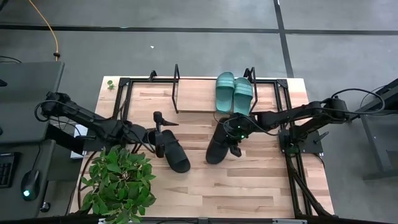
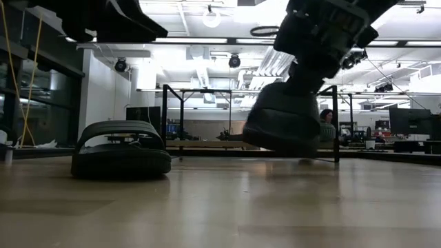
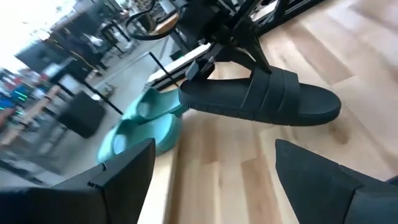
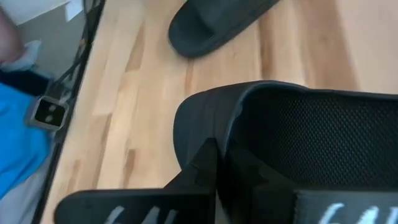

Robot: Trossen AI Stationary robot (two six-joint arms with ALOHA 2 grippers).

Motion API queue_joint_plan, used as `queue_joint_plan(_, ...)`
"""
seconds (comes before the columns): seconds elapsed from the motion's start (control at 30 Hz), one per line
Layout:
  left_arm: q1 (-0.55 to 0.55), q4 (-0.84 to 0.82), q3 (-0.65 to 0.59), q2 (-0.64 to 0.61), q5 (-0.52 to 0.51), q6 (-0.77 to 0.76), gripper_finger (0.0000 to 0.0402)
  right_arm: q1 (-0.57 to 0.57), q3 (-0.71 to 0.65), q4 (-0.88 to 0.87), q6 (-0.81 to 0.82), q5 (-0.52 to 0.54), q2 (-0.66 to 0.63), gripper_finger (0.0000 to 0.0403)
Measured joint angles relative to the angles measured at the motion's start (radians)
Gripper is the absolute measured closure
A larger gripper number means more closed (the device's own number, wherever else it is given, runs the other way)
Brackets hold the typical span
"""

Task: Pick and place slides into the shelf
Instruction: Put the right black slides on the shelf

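Right gripper [image 1: 236,132] over mid-table, just in front of the shelf [image 1: 199,102], clamped on a black slide [image 1: 219,142]. Low view: that slide [image 2: 286,125] hangs clear of the tabletop [image 2: 220,207], tilted, with a gap under the sole. Right wrist view: it fills the lower right of the frame, the dark fingers [image 4: 205,180] closed on its edge.

Second black slide [image 1: 176,154] lies flat on the table to the left of the lifted one, well apart from it, angled. Low view shows it [image 2: 120,153] sole down, strap up. The right wrist view catches its end [image 4: 214,22] across bare boards.

Left gripper [image 1: 157,142] hovers well above the far end of that flat slide, not touching it. Left wrist view: fingers [image 3: 124,180] spread wide with nothing between them, looking toward the lifted black slide [image 3: 261,99].

Two teal slides [image 1: 234,92] lie side by side on the right part of the shelf board, touching; in the left wrist view they [image 3: 140,124] sit behind the lifted black one.

Potted plant [image 1: 118,180] at the table's front left corner, beside the left arm.
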Motion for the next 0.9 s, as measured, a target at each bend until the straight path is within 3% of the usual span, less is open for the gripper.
queue_joint_plan(0.37,-0.09,0.067,0.0,0.08,-0.179,0.162,0.0089,-0.006,0.073,0.032,-0.004,0.064,0.0,0.0403)
queue_joint_plan(0.9,-0.132,0.069,0.001,0.104,-0.294,0.283,0.0089,-0.131,0.271,0.033,0.008,-0.113,0.0,0.0403)
